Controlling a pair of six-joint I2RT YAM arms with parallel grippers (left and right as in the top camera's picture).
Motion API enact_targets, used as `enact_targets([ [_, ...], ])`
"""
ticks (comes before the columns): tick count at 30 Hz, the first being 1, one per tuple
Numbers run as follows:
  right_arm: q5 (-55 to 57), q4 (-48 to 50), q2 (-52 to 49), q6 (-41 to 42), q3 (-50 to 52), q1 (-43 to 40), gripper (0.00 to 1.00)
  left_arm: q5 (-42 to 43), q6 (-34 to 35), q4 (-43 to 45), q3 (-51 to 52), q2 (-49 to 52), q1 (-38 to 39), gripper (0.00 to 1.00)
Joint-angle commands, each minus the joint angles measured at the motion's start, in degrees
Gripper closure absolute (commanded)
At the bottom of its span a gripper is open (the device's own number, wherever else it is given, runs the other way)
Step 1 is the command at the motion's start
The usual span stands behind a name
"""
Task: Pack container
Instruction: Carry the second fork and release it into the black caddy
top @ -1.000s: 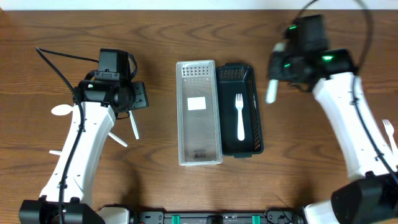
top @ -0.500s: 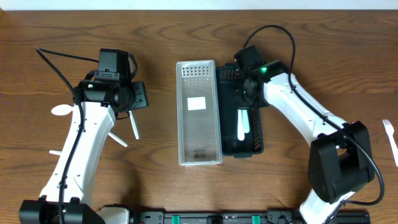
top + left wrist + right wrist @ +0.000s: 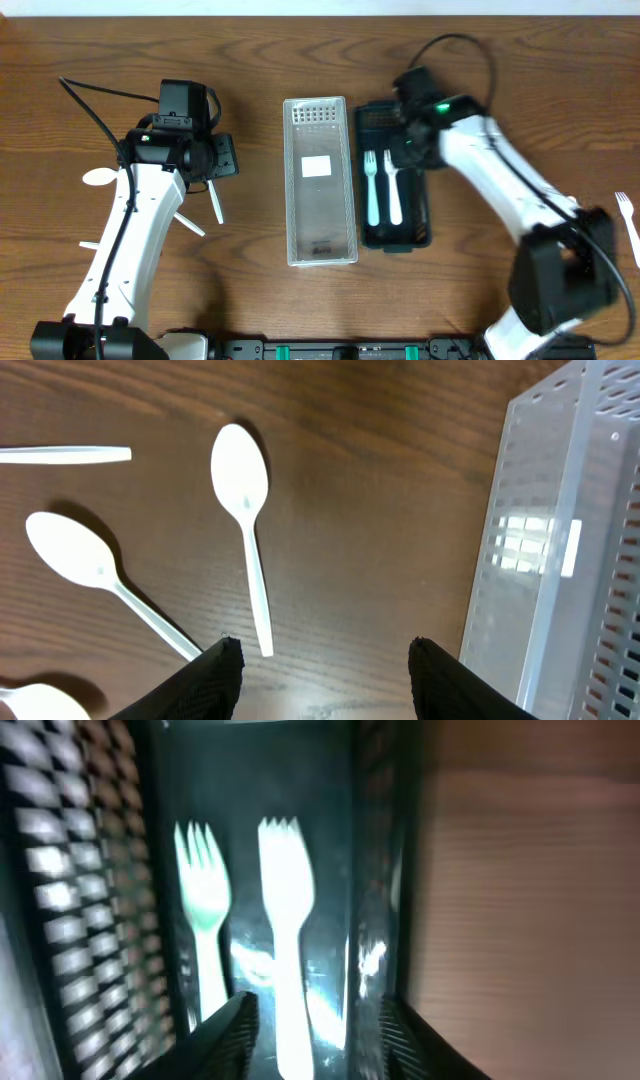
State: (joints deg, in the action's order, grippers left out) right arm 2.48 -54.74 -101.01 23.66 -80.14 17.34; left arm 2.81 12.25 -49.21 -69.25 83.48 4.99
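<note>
The black container (image 3: 425,205) holds two white forks side by side (image 3: 371,192) (image 3: 392,192). They also show in the right wrist view (image 3: 205,920) (image 3: 285,920). My right gripper (image 3: 408,150) (image 3: 315,1020) is open and empty, low over the container's far end, above the right-hand fork. The clear container (image 3: 320,225) (image 3: 560,540) stands just left of the black one. My left gripper (image 3: 213,160) (image 3: 325,660) is open and empty above the table, over a white spoon (image 3: 248,510) left of the clear container.
More white spoons lie at the left (image 3: 100,178) (image 3: 190,224) (image 3: 90,565), and a white handle (image 3: 65,455) lies beyond them. One more white fork (image 3: 626,215) lies at the far right table edge.
My right arm came in from the right with a fork and let it go beside the first fork in the black container. The left arm has not moved.
</note>
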Motion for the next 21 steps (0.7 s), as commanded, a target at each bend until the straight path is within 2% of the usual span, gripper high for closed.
enact_targets([
  [1,4.2,-1.33,9.2,1.6,-0.9,-9.33,0.52,-0.48,0.26,-0.24,-1.16,0.11,0.13,0.44],
  [5,3.3,-4.57,14.99,3.65,-0.9,-21.55,0.48,-0.5,0.26,-0.2,-1.16,0.11,0.13,0.44],
  [11,2.03,-9.46,16.61,4.26,-0.57,-34.58,0.48,-0.48,0.26,0.04,-1.16,0.11,0.13,0.44],
  [16,4.81,-13.53,16.59,9.35,1.92,-40.94,0.46,-0.5,0.24,0.26,-1.16,0.11,0.13,0.44],
  [21,3.15,-12.31,16.57,5.44,4.04,-42.25,0.46,-0.5,0.24,0.39,-1.16,0.11,0.13,0.44],
])
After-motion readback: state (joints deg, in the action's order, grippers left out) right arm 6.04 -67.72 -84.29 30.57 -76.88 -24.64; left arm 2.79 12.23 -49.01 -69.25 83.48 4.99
